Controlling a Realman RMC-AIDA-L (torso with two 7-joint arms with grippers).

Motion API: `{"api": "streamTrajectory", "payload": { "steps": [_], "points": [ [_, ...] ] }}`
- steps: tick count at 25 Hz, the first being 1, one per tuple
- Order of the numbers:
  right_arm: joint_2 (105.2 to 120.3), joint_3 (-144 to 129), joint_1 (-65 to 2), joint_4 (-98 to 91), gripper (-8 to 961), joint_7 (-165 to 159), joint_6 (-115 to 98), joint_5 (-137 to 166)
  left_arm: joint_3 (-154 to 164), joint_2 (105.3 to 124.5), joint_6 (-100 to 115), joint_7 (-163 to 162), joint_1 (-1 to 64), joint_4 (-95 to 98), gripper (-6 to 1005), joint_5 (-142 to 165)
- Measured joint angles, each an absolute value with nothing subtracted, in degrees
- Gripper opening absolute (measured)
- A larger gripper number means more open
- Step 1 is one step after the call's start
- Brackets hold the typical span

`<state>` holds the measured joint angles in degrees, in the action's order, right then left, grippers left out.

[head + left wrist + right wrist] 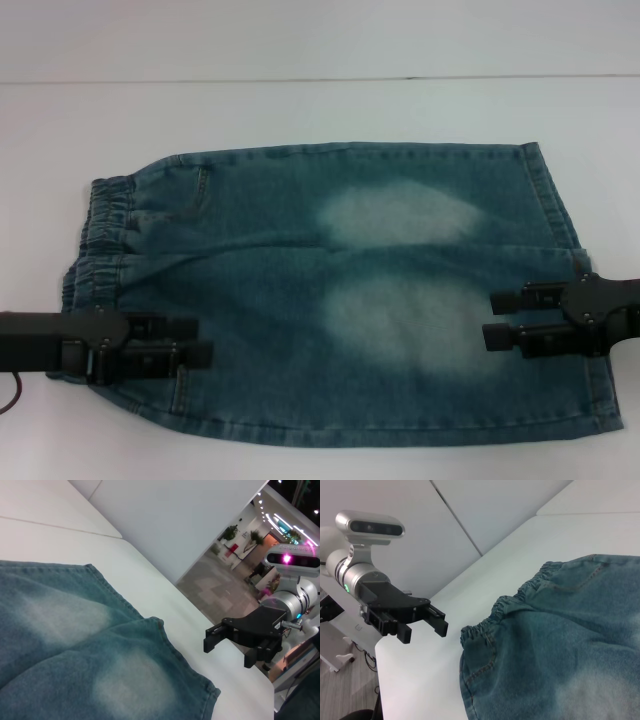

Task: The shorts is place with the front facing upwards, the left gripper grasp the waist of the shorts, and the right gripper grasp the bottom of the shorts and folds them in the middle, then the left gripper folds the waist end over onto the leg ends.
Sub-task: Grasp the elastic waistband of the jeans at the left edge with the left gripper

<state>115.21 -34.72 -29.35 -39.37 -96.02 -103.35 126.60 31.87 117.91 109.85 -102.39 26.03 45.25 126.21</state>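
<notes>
Head view: the shorts (350, 290) lie flat on the white table (320, 110), the waist of the shorts (105, 225) toward the robot's left, the bottom of the shorts (565, 260) toward its right. Two pale faded patches sit mid-fabric. The left gripper (195, 340) comes in level from the left edge, fingers pointing right and parted, one above the other in this view, with a narrow gap, over the near waist corner. No cloth seen between them; they are held above the denim, not touching it. A thin dark cable (10, 395) hangs under that arm. The right gripper (490, 318) comes in level from the right edge, fingers pointing left, parted, over the near leg by the hem, nothing held. Bare table shows beyond the far edge of the shorts and to both sides; the near hem runs close to the picture's lower edge.

Left wrist view: leg ends (165, 630) spread on the table, double stitching along the hem, white table edge beyond. The right gripper (230, 647) shows farther off, fingers apart, empty, just off the hem corner.

Right wrist view: ruffled elastic waist (510, 602) and a pocket seam on the table. The left gripper (422, 625) shows beyond the waist, fingers apart, empty, near the waistband but apart from it here.
</notes>
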Motion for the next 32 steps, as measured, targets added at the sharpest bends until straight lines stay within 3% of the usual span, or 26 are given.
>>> {"api": "streamTrajectory", "payload": {
  "steps": [32],
  "points": [
    [114.87,-34.64,-30.42,-39.41,757,-95.91,-102.61,126.56,22.90,115.02,111.75,-109.08,23.72,55.76,612,133.68]
  ]
}}
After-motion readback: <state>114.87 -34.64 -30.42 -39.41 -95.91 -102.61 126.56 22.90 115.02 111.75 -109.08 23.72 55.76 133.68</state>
